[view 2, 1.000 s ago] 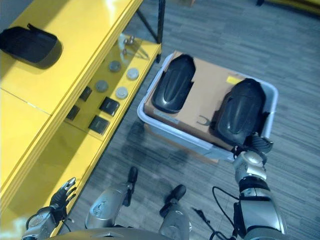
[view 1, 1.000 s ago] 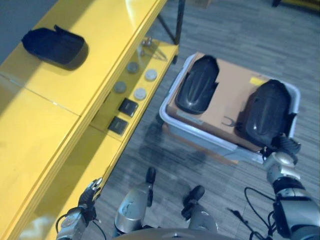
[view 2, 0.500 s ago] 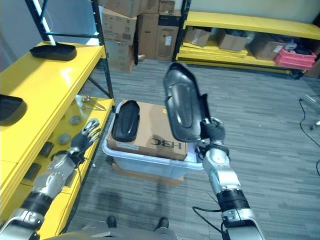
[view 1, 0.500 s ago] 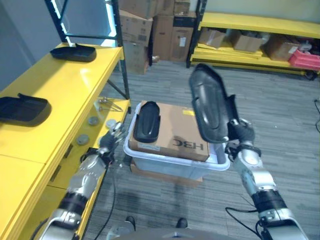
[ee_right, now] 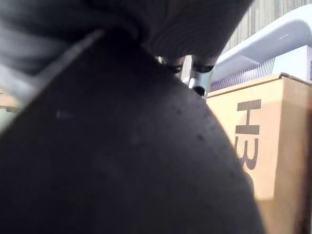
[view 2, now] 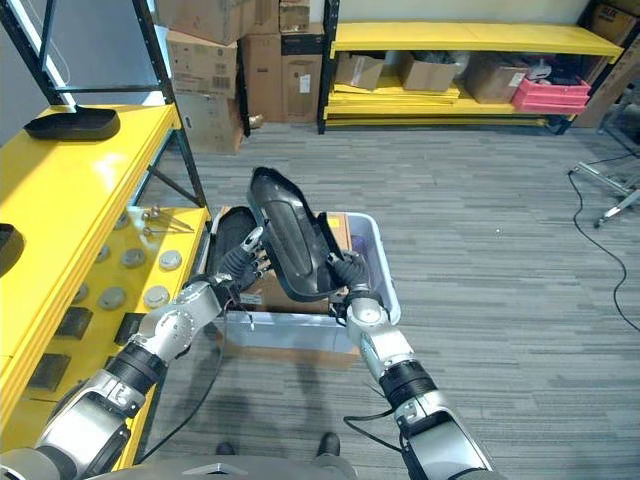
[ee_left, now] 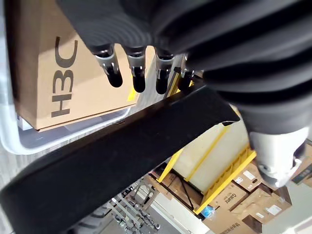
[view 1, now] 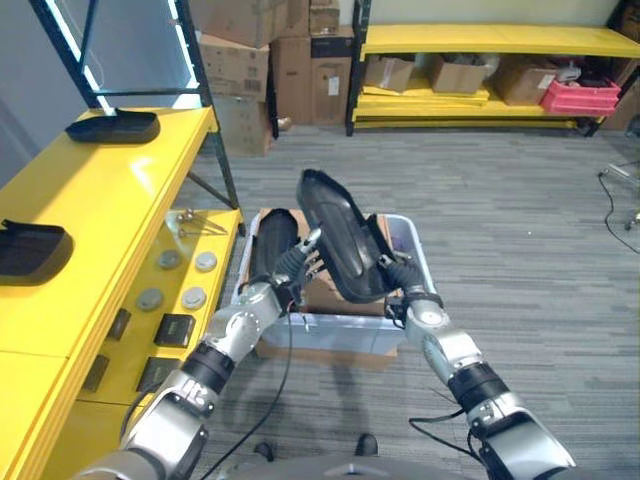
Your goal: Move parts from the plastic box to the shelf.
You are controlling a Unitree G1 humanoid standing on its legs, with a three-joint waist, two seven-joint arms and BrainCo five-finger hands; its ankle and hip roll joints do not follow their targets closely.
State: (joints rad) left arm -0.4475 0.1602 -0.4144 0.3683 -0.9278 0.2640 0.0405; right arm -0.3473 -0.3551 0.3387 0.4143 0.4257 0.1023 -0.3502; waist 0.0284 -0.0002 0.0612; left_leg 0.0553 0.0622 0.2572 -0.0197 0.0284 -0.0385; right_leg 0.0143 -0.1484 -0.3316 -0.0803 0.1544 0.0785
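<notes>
The long yellow shelf (view 1: 110,200) runs down the robot's left side, its broad top deck carrying two dark moulded parts, one at the far end (view 1: 112,127) and one nearer (view 1: 30,250), while the lower deck beneath holds a scatter of round grey discs (view 1: 180,280) and small black blocks (view 1: 174,329). In front of the robot, on the grey floor, sits the pale plastic box (view 1: 335,330) with a brown cardboard carton (ee_left: 53,68) inside it, and a black part (view 1: 271,240) lies on top of that carton at the shelf side. Above the box, the large black part (view 1: 340,235) is held up clear of the carton, standing tilted with its hollow side towards the robot. The right hand (view 1: 400,277) grips it at the lower edge, fingers curled round the rim; from its own wrist camera the dark shell sits tight against the palm, with fingertips (ee_right: 199,78) showing past the edge. The left hand (view 1: 293,266) is raised beside the part's other edge, its fingers (ee_left: 139,73) straight and spread, close against the shell, though I cannot tell whether they touch it. Further yellow racks (view 1: 480,40) with stacked cardboard boxes (view 1: 270,60) line the back wall.
</notes>
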